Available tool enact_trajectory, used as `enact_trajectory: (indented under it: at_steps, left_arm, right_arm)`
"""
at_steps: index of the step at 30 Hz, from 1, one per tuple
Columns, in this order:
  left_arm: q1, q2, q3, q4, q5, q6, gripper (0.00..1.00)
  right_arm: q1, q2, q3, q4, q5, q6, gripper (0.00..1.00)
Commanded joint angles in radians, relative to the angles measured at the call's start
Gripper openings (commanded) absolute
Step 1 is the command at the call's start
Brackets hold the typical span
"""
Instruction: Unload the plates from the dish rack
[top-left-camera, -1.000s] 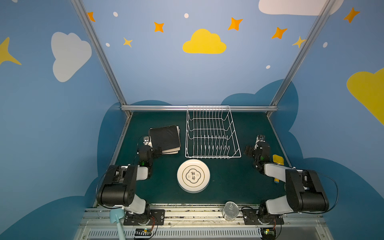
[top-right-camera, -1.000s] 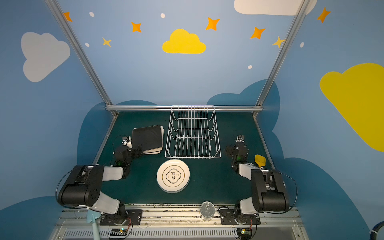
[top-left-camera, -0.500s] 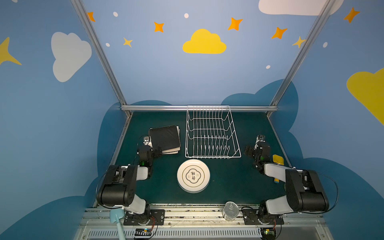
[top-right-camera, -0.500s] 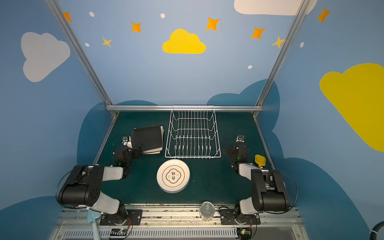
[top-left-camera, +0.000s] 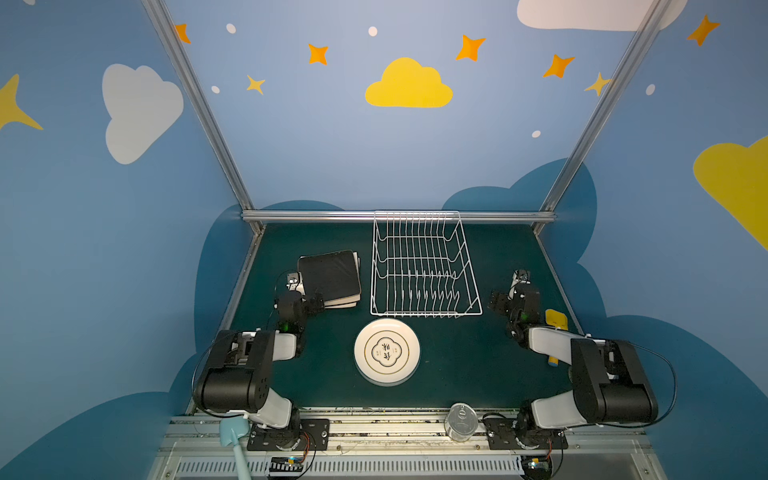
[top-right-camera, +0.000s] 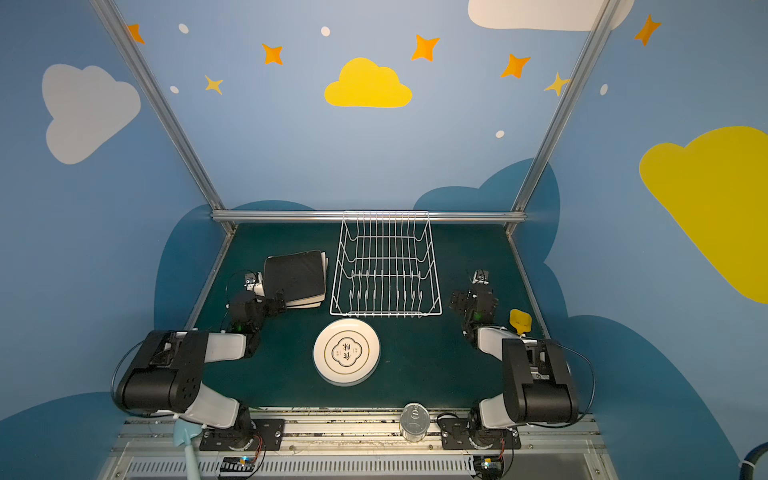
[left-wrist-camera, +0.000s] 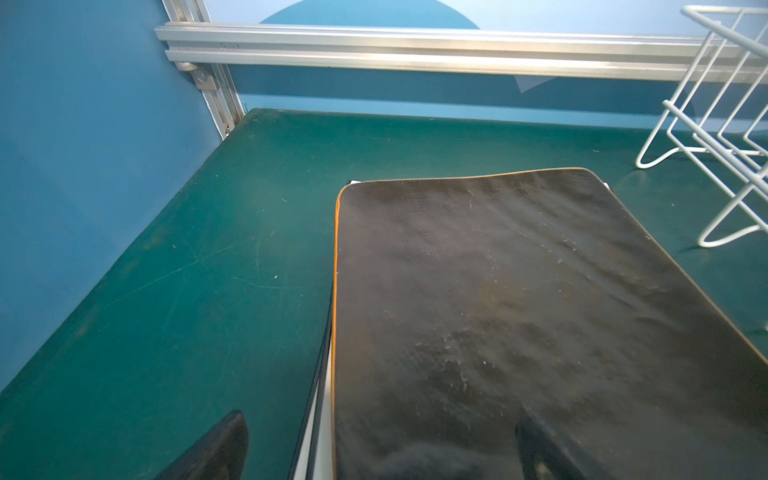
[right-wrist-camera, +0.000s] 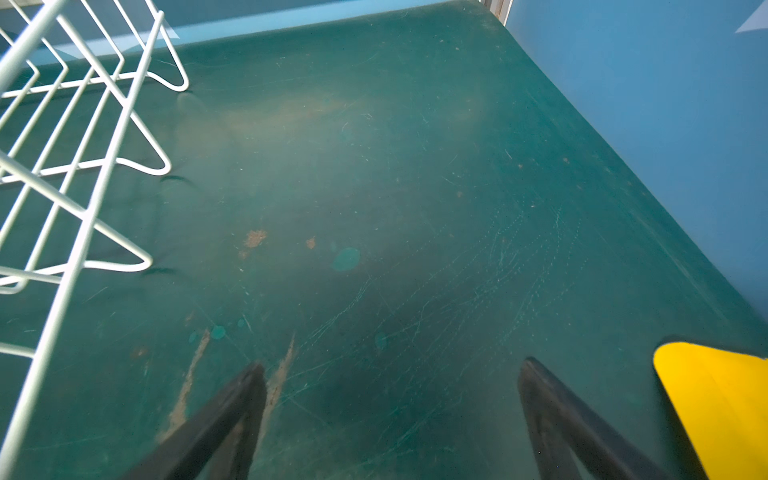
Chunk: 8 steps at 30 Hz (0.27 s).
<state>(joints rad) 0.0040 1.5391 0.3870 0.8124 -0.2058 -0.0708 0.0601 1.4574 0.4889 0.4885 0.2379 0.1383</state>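
Two plate piles: both sit on the green mat (top-left-camera: 457, 374), outside the dish rack (top-left-camera: 424, 314).
Square pile: black square plate (left-wrist-camera: 519, 311) on top, cream plates (top-left-camera: 343, 303) showing at the edges under it. It lies left of the rack, just beside its left wall, with a thin gap in both top views.
Round pile: round white plate (top-left-camera: 387, 351), gold-outlined emblem up, mid-mat, just in front of the rack's front rim. You can't tell how many lie under it.
Rack: back end at the rear rail (top-left-camera: 316, 216), wire feet on the mat.
Left gripper (left-wrist-camera: 380, 417): jaws spread wide, holding nothing. One finger is over the black plate's near corner, the other over the mat beside the pile. You can't tell whether it touches the plate.
Right gripper (right-wrist-camera: 392, 365): jaws spread wide, empty, low over bare mat to the right of the rack.
Open room: you have bare mat between the rack and the right wall, plus a strip from the square pile to the left wall.
Tight spots: rack front to round pile, rack left wall to square pile.
Obstacles: yellow flat piece (right-wrist-camera: 719, 399) just beside the right gripper's outer finger, near the mat's right edge.
Front rail: clear cup (top-left-camera: 459, 422) right of centre, pale-blue handle (top-left-camera: 233, 440) by the left arm's base.
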Motion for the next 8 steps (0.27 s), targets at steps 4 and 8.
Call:
enact_trajectory:
  at_steps: [4,8]
  left_arm:
    - [-0.001,-0.014,0.004,-0.004,0.006,0.012,0.99]
    - [-0.001,-0.016,0.005,-0.004,0.006,0.013,0.99]
  right_arm:
    - [-0.002,-0.012,0.019,-0.021,-0.008,0.008,0.94]
    - [-0.002,-0.015,0.014,-0.017,-0.008,0.009,0.94]
